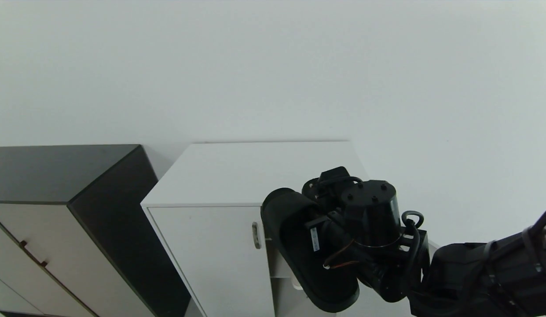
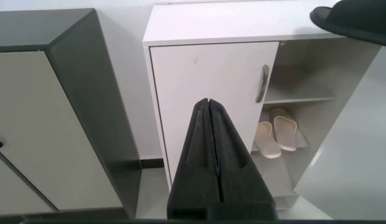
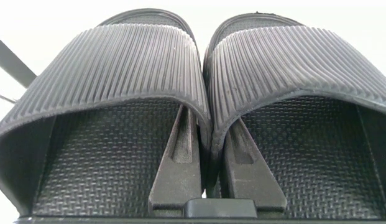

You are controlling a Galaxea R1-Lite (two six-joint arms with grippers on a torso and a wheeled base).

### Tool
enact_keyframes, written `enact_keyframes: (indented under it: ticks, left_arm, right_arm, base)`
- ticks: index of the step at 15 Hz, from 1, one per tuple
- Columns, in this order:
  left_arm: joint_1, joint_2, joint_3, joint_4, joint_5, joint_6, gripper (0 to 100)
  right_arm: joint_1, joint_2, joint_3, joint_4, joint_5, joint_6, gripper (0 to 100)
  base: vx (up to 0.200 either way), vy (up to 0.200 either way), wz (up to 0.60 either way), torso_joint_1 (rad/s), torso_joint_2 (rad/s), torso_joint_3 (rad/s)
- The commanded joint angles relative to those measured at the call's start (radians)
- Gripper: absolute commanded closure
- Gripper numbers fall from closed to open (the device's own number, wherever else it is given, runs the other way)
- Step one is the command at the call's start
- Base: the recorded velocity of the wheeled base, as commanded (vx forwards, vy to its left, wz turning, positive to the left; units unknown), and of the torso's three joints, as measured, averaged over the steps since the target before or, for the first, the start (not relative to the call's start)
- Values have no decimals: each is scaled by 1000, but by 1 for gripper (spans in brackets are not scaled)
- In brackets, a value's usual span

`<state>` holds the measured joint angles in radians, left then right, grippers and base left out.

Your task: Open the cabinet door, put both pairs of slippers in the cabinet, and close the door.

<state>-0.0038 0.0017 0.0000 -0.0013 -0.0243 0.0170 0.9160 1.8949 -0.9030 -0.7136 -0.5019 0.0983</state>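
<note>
The white cabinet point(image 1: 255, 171) has its left door point(image 2: 208, 74) closed, and its right compartment point(image 2: 304, 68) stands open. A pale pair of slippers point(image 2: 276, 132) lies on a lower shelf inside. The black pair of slippers point(image 3: 199, 81) is held side by side, inner sides together. My right gripper point(image 3: 208, 143) has a finger inside each slipper and is shut on their adjoining walls. In the head view the black slippers point(image 1: 308, 259) hang in front of the open compartment, at the height of the door handle point(image 1: 255, 235). My left gripper point(image 2: 209, 109) is shut and empty, well back from the closed door.
A dark-topped cabinet point(image 1: 57, 171) with pale doors stands close to the left of the white one. A plain white wall point(image 1: 273, 66) rises behind both. The white cabinet's top is bare.
</note>
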Motion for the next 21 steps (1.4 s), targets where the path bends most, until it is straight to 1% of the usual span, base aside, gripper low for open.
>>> enact_keyframes:
  ticks: [1, 3, 6, 13, 21]
  left_arm:
    - [-1, 0, 0, 0, 0, 0, 100]
    - [-1, 0, 0, 0, 0, 0, 100]
    - [-1, 1, 0, 0, 0, 0, 100]
    - [1, 1, 0, 0, 0, -2, 100]
    - [-1, 1, 0, 0, 0, -2, 100]
  right_arm:
    - [0, -2, 7, -7, 0, 0, 100]
    - [3, -10, 27, -17, -4, 0, 100]
    - [3, -25, 70, -36, -1, 0, 100]
    - [3, -17, 68, -44, 0, -2, 100]
    - [15, -17, 72, -61, -6, -3, 100]
  base:
    - [0, 0, 0, 0, 0, 0]
    - [0, 0, 0, -129, 278, 156]
    - [0, 0, 0, -212, 510, 287]
    - [0, 0, 0, -221, 540, 313]
    - [0, 0, 0, -176, 496, 320]
